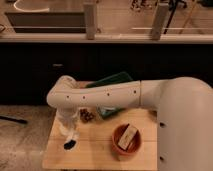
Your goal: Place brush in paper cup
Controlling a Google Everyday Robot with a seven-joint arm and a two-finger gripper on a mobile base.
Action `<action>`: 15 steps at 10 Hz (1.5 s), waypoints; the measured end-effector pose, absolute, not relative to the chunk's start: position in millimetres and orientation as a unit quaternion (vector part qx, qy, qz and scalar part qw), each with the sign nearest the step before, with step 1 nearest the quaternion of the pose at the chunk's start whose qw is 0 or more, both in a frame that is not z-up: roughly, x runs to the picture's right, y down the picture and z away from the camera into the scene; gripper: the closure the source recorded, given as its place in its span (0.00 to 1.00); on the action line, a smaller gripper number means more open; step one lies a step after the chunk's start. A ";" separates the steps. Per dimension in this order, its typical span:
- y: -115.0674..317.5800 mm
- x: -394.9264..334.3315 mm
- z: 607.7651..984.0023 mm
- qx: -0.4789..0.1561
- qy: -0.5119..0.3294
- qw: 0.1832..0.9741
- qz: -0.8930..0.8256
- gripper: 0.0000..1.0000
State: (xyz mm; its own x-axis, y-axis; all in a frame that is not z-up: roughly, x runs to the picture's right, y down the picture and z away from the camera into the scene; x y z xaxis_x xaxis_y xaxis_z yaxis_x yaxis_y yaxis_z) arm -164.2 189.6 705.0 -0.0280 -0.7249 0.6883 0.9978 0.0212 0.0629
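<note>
My gripper (pixel 68 134) hangs at the end of the white arm, low over the left front part of the wooden table (pixel 95 152). The brush (pixel 69 145) shows only as a small black bristle head right under the gripper's tip, at or just above the tabletop. Its pale handle runs up into the gripper and cannot be told apart from it. The paper cup is hidden or out of view. The arm's wrist covers the table's left part.
A terracotta-orange bowl (pixel 125 141) with a tan block (pixel 128 136) in it stands at the front right. A small dark brownish object (pixel 86 115) lies mid-table. A dark green item (pixel 112 81) sits behind the forearm. A dark counter runs along the back.
</note>
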 end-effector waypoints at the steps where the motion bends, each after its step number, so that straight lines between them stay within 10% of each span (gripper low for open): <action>1: 188.8 -165.9 706.6 -0.238 -0.285 0.654 -0.659 1.00; 8: 189.5 -178.8 718.4 -0.237 -0.287 0.646 -0.666 0.97; 15: 185.7 -179.6 726.0 -0.244 -0.291 0.641 -0.667 0.28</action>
State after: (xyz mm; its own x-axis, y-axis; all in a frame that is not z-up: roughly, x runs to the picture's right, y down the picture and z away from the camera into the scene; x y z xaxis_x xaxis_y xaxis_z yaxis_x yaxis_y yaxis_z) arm -179.6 185.7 726.0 -0.0587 -0.7127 0.6990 0.9971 -0.0079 0.0756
